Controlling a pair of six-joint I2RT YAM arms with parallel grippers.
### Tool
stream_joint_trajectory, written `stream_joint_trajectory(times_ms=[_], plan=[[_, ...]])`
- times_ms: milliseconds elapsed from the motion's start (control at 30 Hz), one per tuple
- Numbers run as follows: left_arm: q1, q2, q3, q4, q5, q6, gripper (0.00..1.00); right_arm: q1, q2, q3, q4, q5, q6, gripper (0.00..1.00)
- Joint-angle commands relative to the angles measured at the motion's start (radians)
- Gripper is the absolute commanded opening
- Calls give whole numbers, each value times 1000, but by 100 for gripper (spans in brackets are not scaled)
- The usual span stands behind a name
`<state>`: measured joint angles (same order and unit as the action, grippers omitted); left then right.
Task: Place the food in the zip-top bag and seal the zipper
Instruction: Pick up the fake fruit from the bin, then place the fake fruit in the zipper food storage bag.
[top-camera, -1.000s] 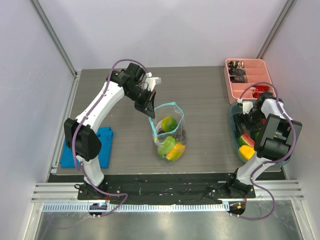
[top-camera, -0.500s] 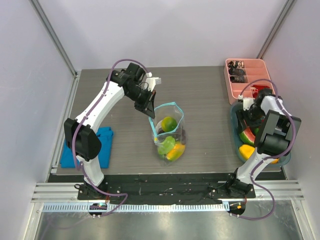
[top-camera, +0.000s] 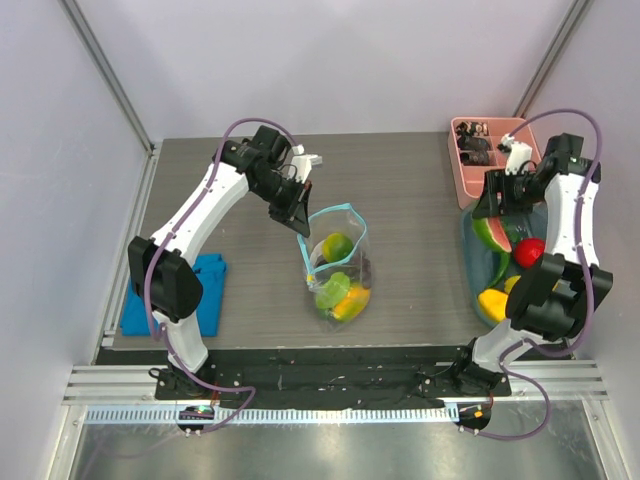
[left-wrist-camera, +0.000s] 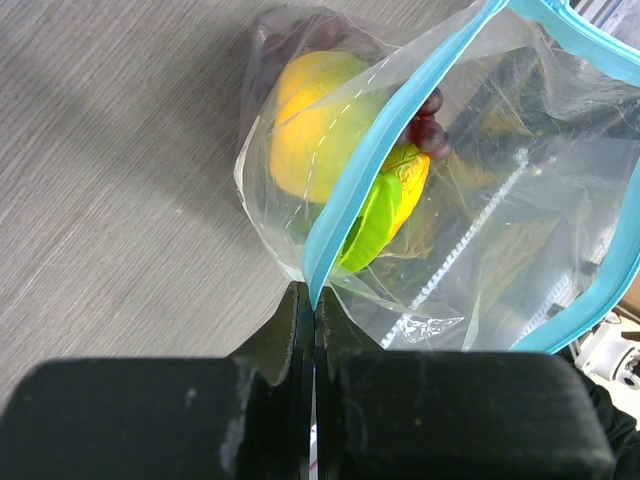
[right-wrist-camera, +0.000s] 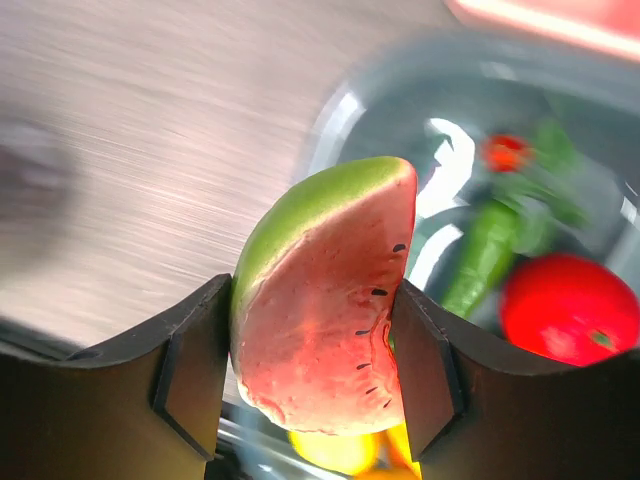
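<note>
Watermelon slice — clamped across its faces in right gripper, above bowl, right side of top view. Likely rigid, smooth, light, prone to slipping — best pinched mid-body. Bag centre frame, thin, floppy, held up by left gripper pinched on zipper. Fruits inside.
</note>
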<state>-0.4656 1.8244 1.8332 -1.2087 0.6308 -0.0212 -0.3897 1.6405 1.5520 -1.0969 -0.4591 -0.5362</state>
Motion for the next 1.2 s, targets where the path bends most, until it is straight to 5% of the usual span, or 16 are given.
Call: stream_joint_trajectory(times_ms=[0, 167, 267, 300, 400, 567, 733, 1033, 1167], plan=[[-5, -14, 37, 1, 30, 9, 0, 11, -67, 97, -99, -317, 113, 12], [-5, -24, 28, 12, 38, -2, 0, 116, -174, 99, -8, -589, 317, 11], [-5, -17, 34, 14, 47, -10, 0, 262, -331, -58, 382, -590, 665, 8], [-5, -16, 34, 14, 50, -13, 0, 294, -373, -117, 671, -575, 758, 7], [-5, -23, 26, 24, 53, -16, 0, 470, -472, -251, 1027, -480, 967, 6], [-5, -33, 8, 46, 58, -28, 0, 759, -416, -194, 999, -256, 970, 1], [-5, -37, 8, 54, 72, -36, 0, 871, -400, -270, 1213, -31, 1209, 1], [-5, -51, 9, 66, 72, -45, 0, 1058, -398, -383, 1103, 192, 1188, 2], [-5, -57, 12, 63, 66, -39, 0, 1085, -427, -408, 994, 275, 1185, 12]])
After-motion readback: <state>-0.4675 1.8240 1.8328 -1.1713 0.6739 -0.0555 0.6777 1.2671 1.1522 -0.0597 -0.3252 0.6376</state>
